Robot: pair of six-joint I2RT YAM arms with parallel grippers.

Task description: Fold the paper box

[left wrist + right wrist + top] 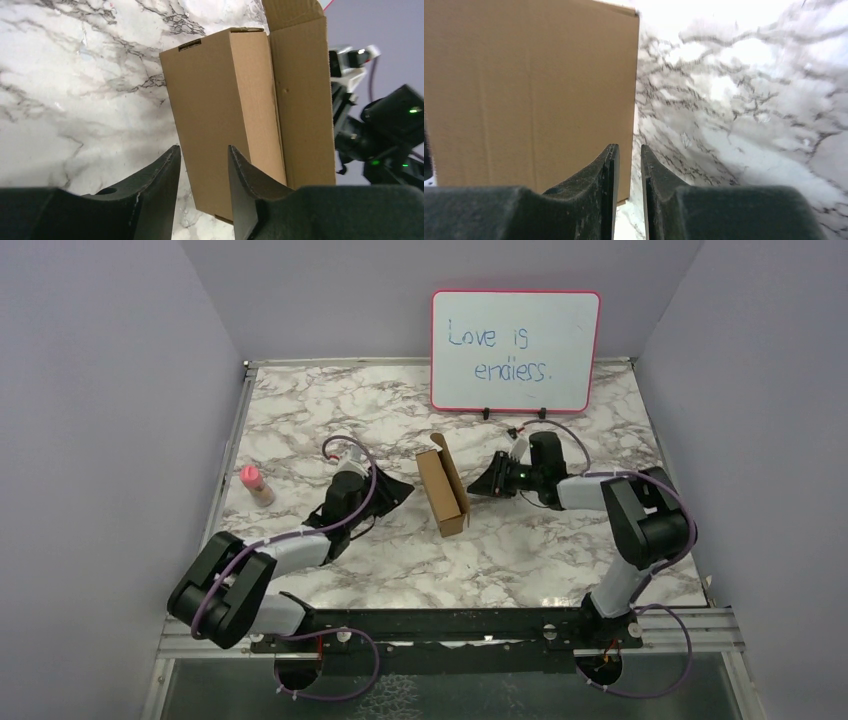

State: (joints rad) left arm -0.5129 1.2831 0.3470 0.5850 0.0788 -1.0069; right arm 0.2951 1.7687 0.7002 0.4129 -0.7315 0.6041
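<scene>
The paper box (443,490) is a small brown cardboard box in the middle of the marble table, with its lid flap (300,95) standing up. My left gripper (403,491) is just left of it. In the left wrist view the box (225,100) lies ahead of the left gripper (204,152), whose jaws stand partly open with nothing between them. My right gripper (479,485) is close to the box's right side. In the right wrist view the box wall (524,90) fills the left, and the right gripper (629,150) shows a narrow empty gap.
A pink-framed whiteboard (515,350) stands at the back of the table. A small pink-capped bottle (255,485) stands near the table's left edge. Purple walls close in the left, right and back sides.
</scene>
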